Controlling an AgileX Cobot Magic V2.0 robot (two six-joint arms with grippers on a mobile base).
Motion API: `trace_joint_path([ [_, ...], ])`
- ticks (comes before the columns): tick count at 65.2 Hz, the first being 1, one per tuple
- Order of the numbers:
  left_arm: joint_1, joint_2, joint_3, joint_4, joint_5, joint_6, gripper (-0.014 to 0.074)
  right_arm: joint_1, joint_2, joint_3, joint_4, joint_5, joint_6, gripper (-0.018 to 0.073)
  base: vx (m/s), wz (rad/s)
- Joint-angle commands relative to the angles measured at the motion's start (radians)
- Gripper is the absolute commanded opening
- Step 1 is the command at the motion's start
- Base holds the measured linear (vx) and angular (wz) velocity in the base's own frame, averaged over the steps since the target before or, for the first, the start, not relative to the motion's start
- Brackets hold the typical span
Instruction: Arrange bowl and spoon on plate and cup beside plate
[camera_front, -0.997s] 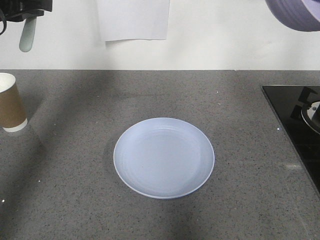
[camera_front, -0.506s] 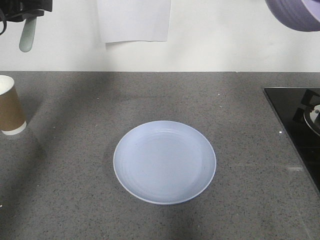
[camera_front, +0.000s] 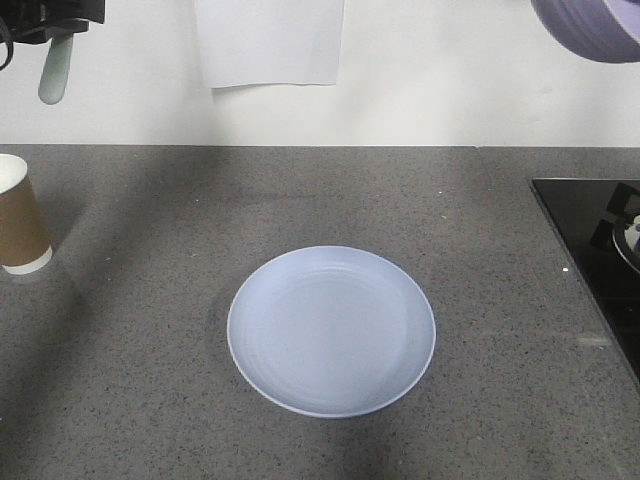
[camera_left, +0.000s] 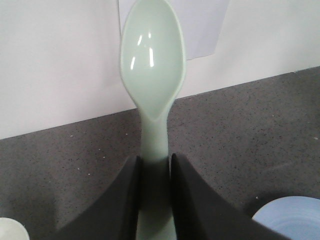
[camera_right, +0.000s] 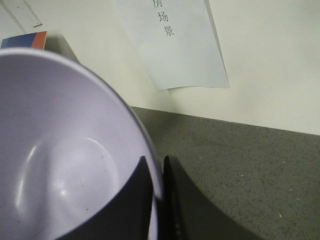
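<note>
The pale blue plate (camera_front: 331, 331) lies flat in the middle of the grey counter, with nothing on it. High at the top left, my left gripper (camera_front: 62, 32) is shut on the handle of the mint spoon (camera_front: 54, 72), whose handle end hangs down. In the left wrist view the fingers (camera_left: 155, 167) pinch the spoon (camera_left: 152, 65) by its handle, and the plate (camera_left: 292, 220) shows at the lower right. The lavender bowl (camera_front: 590, 25) hangs at the top right. My right gripper (camera_right: 157, 172) is shut on the rim of the bowl (camera_right: 60, 150). The brown cup (camera_front: 20, 215) stands upright at the far left.
A black glass cooktop (camera_front: 595, 260) is set into the counter at the right edge. A white paper sheet (camera_front: 268, 42) hangs on the back wall (camera_front: 450, 80), which closes off the counter's far side.
The whole counter scene has drifted slightly lower in the front view. The spoon and bowl keep their places in the frame, both still gripped.
</note>
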Motion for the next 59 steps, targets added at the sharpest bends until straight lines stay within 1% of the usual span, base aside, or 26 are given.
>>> trace_joint_path([
  [1, -0.002, -0.034, -0.026, -0.009, -0.065, -0.005, -0.0006, -0.005, -0.033, -0.030, 0.076, 0.040, -0.009, -0.0006, 0.01, 0.00],
  [59, -0.002, -0.034, -0.026, -0.009, -0.065, -0.005, -0.0006, -0.005, -0.033, -0.030, 0.076, 0.040, -0.009, -0.0006, 0.00, 0.00],
])
